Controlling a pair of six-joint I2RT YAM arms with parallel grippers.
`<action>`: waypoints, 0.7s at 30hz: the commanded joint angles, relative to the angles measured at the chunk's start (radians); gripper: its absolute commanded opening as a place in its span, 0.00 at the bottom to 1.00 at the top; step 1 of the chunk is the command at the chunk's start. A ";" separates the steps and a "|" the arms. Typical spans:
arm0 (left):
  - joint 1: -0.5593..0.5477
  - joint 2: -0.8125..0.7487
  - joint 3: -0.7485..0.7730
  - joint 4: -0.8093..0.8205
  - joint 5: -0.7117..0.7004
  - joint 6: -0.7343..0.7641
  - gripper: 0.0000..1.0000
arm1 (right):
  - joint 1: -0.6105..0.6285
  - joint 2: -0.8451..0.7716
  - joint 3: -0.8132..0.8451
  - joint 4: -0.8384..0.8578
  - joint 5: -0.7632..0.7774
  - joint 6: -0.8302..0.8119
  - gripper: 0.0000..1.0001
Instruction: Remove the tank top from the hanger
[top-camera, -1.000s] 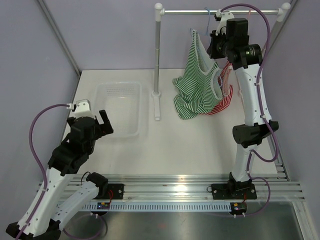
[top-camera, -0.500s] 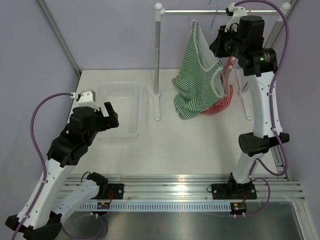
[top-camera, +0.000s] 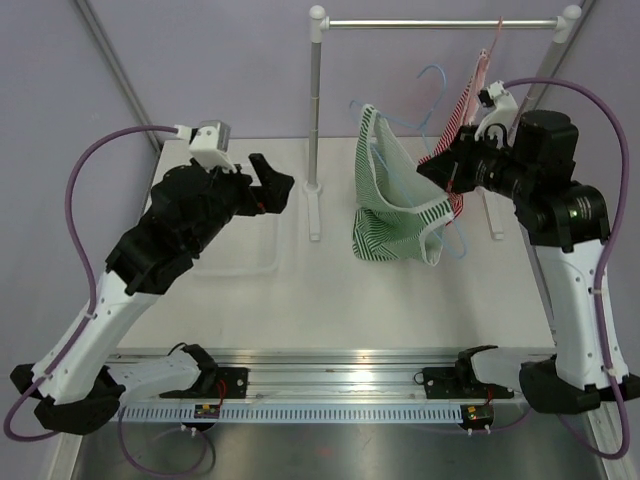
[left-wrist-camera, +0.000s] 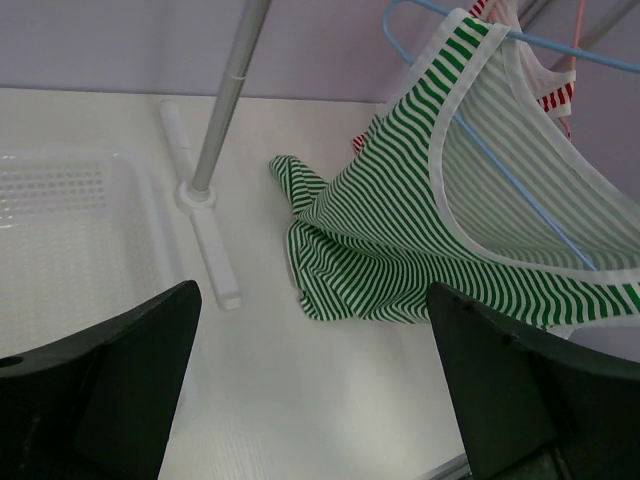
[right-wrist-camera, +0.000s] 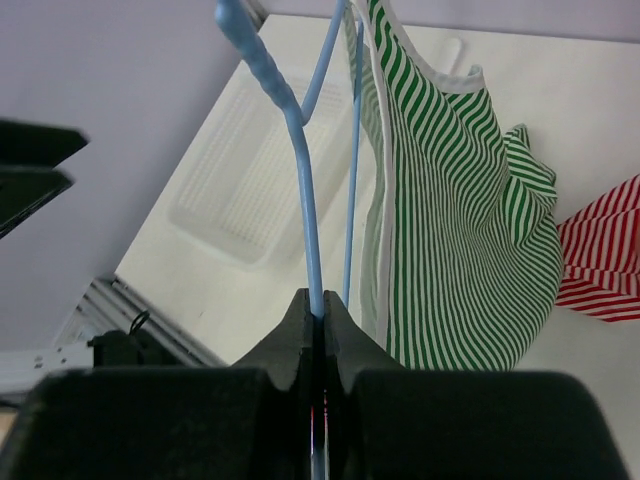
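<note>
My right gripper (right-wrist-camera: 320, 305) was pressed together on the thin wire of the blue hanger (right-wrist-camera: 305, 200), with nothing else between the jaws. I held the hanger in the air, below the rail (top-camera: 400, 23) and not touching it, and its hook pointed up and to the left. The green striped tank top (top-camera: 395, 205) was on this hanger, one strap over the wire, and it hung down between the pole (top-camera: 316, 110) of the rack and my right arm. Its lower end was folded, and it looked to lie on the table (top-camera: 330, 300), just beside the foot of the pole.

My left gripper (left-wrist-camera: 312, 292) had its jaws wide apart and held nothing. It was raised over the table, left of the pole, and faced the tank top without touching it. The clear bin (left-wrist-camera: 70, 230) stood under and left of it. A red striped top (top-camera: 478, 75) hung from the rail, near its right end, behind the tank top.
</note>
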 joint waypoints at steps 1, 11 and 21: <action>-0.069 0.110 0.078 0.125 -0.021 0.088 0.99 | 0.008 -0.125 -0.067 0.044 -0.145 0.041 0.00; -0.264 0.287 0.173 0.305 -0.044 0.332 0.94 | 0.008 -0.278 -0.177 0.032 -0.329 0.062 0.00; -0.272 0.364 0.207 0.306 -0.205 0.363 0.34 | 0.006 -0.329 -0.169 -0.017 -0.308 0.019 0.00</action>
